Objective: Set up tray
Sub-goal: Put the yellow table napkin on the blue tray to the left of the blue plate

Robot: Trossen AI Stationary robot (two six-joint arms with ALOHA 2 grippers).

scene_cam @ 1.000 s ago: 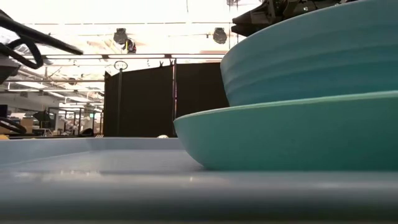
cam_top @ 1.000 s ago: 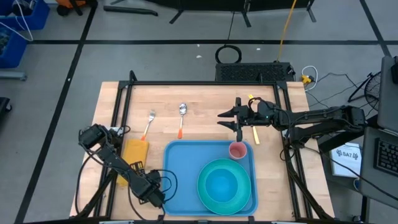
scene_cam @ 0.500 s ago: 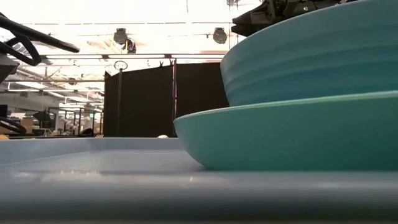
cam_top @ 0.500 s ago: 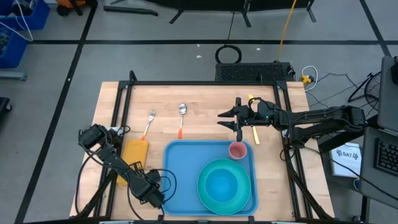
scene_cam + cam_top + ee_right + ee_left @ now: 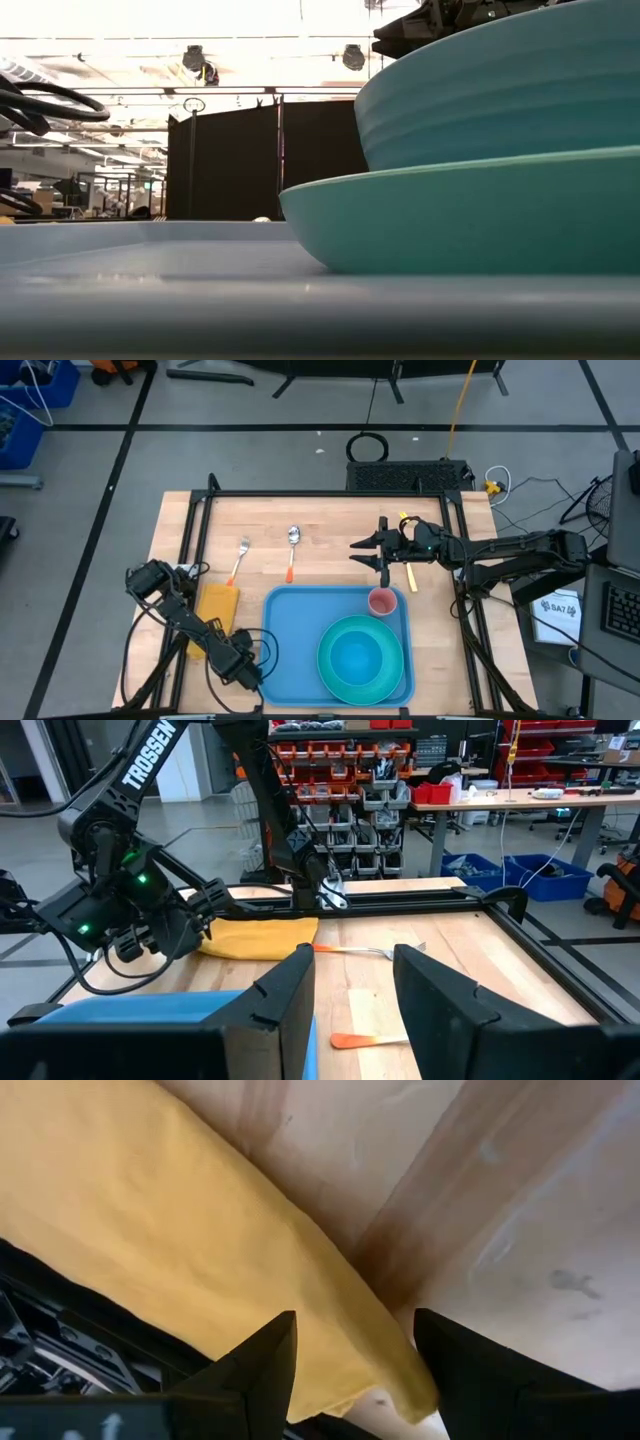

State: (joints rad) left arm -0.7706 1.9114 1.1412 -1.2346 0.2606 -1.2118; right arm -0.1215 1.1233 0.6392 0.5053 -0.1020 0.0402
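The blue tray (image 5: 290, 645) lies at the table's near edge and carries a turquoise plate (image 5: 355, 657) with a bowl in it and a pink cup (image 5: 382, 601). In the low view the plate (image 5: 460, 215) and bowl (image 5: 500, 90) fill the right side. A yellow napkin (image 5: 213, 608) lies flat to the tray's left. My left gripper (image 5: 240, 660) hovers low between the napkin's near end and the tray. It is open, and its fingers stand on either side of the napkin's corner (image 5: 390, 1380). My right gripper (image 5: 365, 552) waits open, beyond the tray's far right corner.
A fork (image 5: 240, 558) and an orange-handled spoon (image 5: 292, 550) lie on bare wood beyond the tray's far left part. A yellow stick (image 5: 408, 572) lies under my right arm. The black frame rail (image 5: 190, 560) runs along the table's left side. In the right wrist view, shelves stand beyond the table.
My left arm has shifted a little toward the napkin, and its cable loop sits lower in the low view. The tray, plate, cup and right arm have kept still.
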